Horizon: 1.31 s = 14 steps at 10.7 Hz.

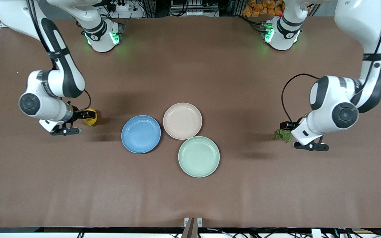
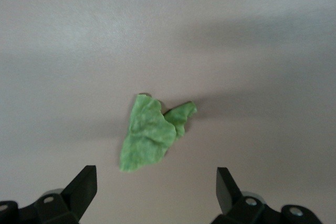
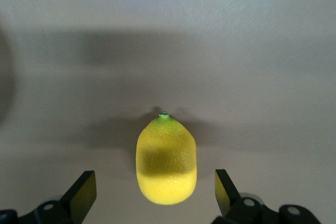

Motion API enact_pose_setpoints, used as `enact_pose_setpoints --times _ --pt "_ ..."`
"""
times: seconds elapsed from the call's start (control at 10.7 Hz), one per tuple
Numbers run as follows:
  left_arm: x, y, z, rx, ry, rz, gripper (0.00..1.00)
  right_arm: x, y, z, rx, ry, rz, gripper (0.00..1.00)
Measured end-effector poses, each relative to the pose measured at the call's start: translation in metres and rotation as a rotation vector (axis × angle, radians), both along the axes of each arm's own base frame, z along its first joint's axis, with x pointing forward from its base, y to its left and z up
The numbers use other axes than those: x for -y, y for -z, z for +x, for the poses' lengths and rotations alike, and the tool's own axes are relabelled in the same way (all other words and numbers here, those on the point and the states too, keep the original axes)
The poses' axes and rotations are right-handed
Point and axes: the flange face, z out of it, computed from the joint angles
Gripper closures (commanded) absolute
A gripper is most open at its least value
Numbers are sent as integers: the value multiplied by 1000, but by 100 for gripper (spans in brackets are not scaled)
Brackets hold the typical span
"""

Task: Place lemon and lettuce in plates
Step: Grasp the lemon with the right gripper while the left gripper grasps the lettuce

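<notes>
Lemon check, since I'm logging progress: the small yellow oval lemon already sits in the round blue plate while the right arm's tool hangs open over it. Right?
Not quite. The small yellow oval lemon lies on the bare brown table, not in the round blue plate, which is empty in the front view. The right tool does hang open over the lemon, as the right wrist view shows.

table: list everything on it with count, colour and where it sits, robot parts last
lemon: 1, yellow, on the table toward the right arm's end
lettuce: 1, green, on the table toward the left arm's end
blue plate: 1, blue, mid-table, empty, nearest the lemon
beige-pink plate: 1, pale beige-pink, beside the blue one, empty
mint-green dish: 1, pale green, nearest the front camera, empty
table: 1, brown
right gripper: 1, black fingers open, over the lemon
left gripper: 1, black fingers open, over the lettuce
</notes>
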Motion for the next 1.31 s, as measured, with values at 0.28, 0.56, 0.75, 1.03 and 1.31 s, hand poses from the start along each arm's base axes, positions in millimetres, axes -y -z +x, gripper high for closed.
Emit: enact_pose_setpoints --times 0.28,0.56,0.75,1.03,1.31 --pt "-15 43 -6 -15 -22 -2 0 -4 16 -6 -26 -8 -2 0" --pt "-18 78 -7 -25 -27 -6 0 -4 26 -9 -27 -23 0 0" --pt "-19 95 -9 -40 -29 -6 0 -3 32 -12 -23 -36 3 3" --pt "-22 107 -9 -37 -34 -7 6 -2 48 -18 -26 -39 1 77" --pt "-23 114 -9 -36 -36 -8 75 -2 45 -18 -32 -42 2 100"
